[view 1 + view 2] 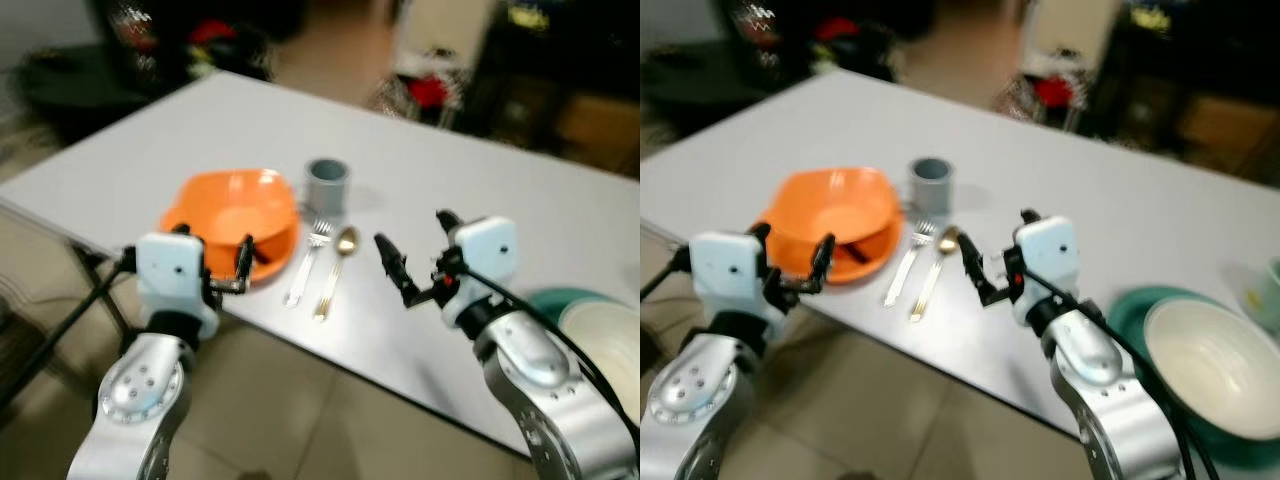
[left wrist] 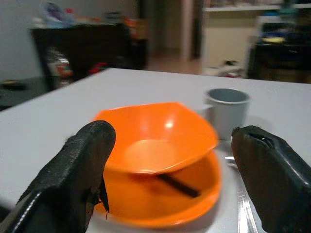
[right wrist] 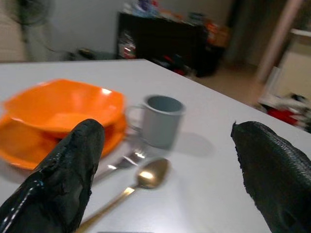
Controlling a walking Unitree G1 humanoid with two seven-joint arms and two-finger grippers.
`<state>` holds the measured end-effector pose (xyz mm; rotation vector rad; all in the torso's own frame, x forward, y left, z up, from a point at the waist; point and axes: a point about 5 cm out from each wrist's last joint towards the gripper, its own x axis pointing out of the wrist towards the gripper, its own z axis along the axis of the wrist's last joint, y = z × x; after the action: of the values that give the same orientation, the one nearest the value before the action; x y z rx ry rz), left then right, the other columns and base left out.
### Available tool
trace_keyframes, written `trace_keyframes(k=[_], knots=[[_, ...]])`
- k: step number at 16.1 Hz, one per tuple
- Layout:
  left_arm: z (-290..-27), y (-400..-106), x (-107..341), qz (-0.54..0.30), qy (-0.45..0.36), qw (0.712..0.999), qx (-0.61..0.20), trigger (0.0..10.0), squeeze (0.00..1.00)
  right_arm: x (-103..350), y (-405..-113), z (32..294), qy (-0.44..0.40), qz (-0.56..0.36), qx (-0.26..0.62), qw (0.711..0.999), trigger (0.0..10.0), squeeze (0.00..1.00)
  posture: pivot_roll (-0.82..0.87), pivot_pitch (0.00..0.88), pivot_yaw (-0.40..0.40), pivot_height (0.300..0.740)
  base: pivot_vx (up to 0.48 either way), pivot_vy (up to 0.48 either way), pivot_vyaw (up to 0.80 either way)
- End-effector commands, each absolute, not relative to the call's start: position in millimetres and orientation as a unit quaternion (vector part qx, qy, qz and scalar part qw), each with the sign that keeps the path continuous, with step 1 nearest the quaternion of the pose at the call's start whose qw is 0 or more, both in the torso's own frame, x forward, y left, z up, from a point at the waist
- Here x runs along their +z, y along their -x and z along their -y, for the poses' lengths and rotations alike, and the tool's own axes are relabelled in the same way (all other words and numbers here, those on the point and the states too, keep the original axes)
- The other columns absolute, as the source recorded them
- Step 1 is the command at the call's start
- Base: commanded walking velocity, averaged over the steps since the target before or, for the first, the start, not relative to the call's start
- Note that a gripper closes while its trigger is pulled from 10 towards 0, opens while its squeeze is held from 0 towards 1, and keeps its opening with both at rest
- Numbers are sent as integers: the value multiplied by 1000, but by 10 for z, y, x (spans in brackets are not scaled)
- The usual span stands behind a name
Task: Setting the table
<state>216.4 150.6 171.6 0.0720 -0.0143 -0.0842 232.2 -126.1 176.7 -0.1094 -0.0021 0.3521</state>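
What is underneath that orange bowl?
The orange bowl sits on an orange plate, with a dark thin object poking out beneath it. The bowl covers the rest of that object.

No text, label, brand, number or sign can be read anywhere. The orange bowl (image 1: pixel 240 208), the orange plate (image 1: pixel 272 262) under it, the grey cup (image 1: pixel 326 185), the fork (image 1: pixel 306 260) and the spoon (image 1: pixel 335 268) carry no markings, and neither does the white table (image 1: pixel 480 190). The cluttered shelves at the far side are too blurred to yield any lettering.
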Motion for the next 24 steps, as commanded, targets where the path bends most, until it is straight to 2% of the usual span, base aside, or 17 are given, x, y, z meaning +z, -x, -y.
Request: trace_keyframes(k=[1,24], knots=[[-1485,-2139,1729,8,-34,998,-47,10000,0,1784,-2335,1296,57,7,170,984,10000,1000,48,0,-17,740,0,247,800],[-1603,-2150,1767,8,-70,996,-62,10000,0,1621,-2361,1254,5,-8,142,990,10000,1000,84,0,-9,740,0,349,800]])
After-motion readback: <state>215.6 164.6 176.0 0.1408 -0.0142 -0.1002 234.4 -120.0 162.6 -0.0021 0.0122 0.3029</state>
